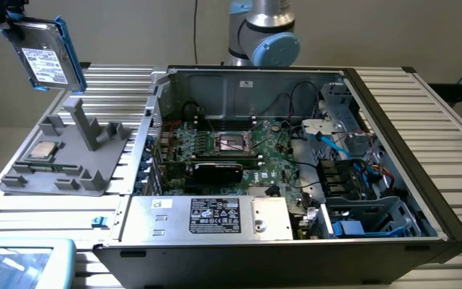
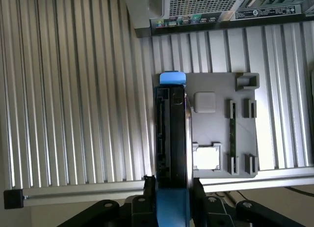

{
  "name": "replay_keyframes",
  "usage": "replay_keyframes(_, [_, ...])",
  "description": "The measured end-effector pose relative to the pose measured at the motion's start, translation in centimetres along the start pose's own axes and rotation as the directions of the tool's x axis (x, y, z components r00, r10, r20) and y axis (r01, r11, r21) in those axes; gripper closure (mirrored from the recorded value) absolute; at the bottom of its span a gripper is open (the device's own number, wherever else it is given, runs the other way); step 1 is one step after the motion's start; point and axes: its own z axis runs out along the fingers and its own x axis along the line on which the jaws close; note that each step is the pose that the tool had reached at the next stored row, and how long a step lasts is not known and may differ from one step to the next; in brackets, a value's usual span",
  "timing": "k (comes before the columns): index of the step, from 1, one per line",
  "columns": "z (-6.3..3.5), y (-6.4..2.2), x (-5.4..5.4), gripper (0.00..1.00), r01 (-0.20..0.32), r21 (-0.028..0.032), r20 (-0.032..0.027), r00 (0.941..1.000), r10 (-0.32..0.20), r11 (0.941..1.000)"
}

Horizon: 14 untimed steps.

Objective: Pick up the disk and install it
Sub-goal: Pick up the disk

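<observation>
Holding disk (image 1: 46,60) aloft, end effector (image 2: 172,187) clamped

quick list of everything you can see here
disk: one, silver-grey in blue frame, held aloft over the holder's edge
holder: one, grey, on the table, exterior view's left
processor chip: one, silver, on the holder
computer case: one, black, open, mid-table
power supply: one, grey, inside the case's near edge
table: one, silver slatted, under everything
arm: one, grey and blue, behind the case
gripper: one, black, shut on the disk
</observation>
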Motion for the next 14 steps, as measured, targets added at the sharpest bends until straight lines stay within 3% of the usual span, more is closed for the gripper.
replay_keyframes(10, [-2.89, 2.21, 0.3, 0.63, 0.002, 0.0029, -0.0304, 0.9995, -0.002, 1.0000])
replay_keyframes(14, [-3.67, 3.40, 0.4, 0.63, 0.003, 0.0038, -0.0380, 0.9993, -0.002, 1.0000])
